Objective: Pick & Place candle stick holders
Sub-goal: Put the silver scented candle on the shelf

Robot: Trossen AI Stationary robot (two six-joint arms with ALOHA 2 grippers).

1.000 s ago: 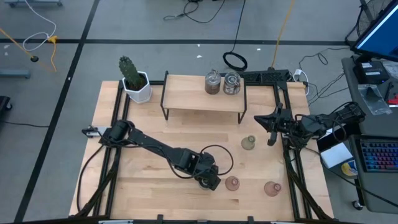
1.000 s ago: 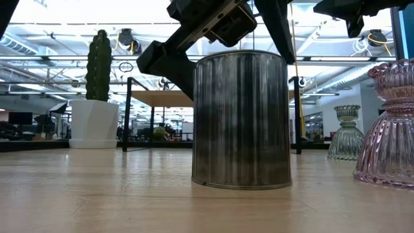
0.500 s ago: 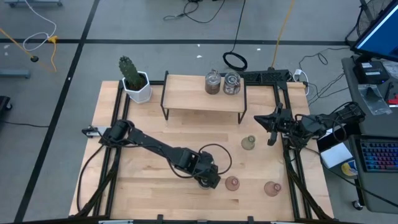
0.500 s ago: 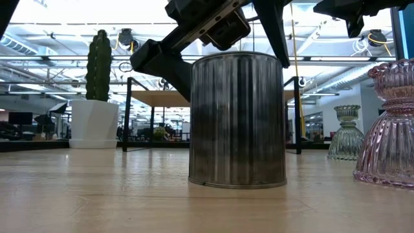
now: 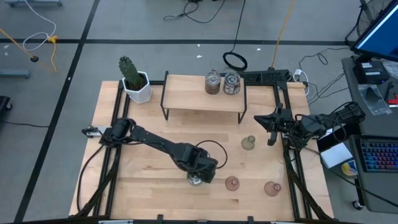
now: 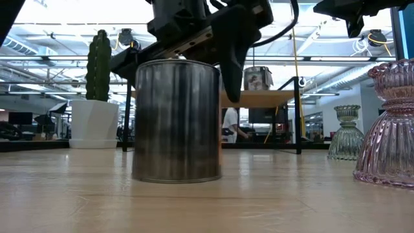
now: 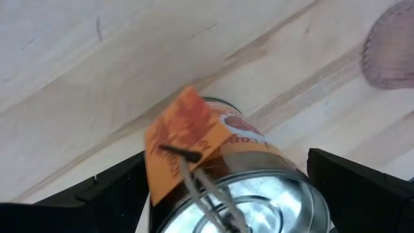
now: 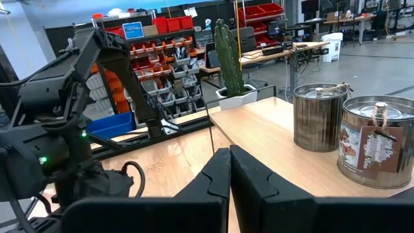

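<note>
From above, the left tool (image 5: pixel 196 177) sits low over a silvery holder (image 5: pixel 196 180) near the front middle of the surface (image 5: pixel 149 193), but the arm hides most of the can there. The level view across the surface shows what the overhead one cannot: the same silvery holder (image 6: pixel 176 122) stands upright with its base flat on the wood, and the dark fingers (image 6: pixel 231 71) hang down on either side of its top. The left wrist view adds the top of that holder (image 7: pixel 246 184): an orange paper tag (image 7: pixel 184 145) tied over a shiny lid, one dark finger (image 7: pixel 359 188) standing wide on each side of the can with wood visible in between, so the left tool is spread wide around the can rather than clamped on it.

Just beside this tool, toward the right arm, stands a pink holder (image 5: pixel 232 183), and a second pink holder (image 5: pixel 272 187) lies farther that way; the pale green holder (image 5: pixel 248 143) stands between the two arms.

The right tool (image 5: pixel 271 127) waits well apart at the right edge of the surface, its fingers pressed together with nothing between them, as its own wrist view (image 8: pixel 229 173) makes plain. That view also shows the two other silvery holders (image 8: pixel 349 139) side by side on the raised shelf (image 5: pixel 204 99), one of them tagged, lids on, so their contents cannot be seen. The cactus (image 5: pixel 132 76) in its white pot stands at the far left corner.
</note>
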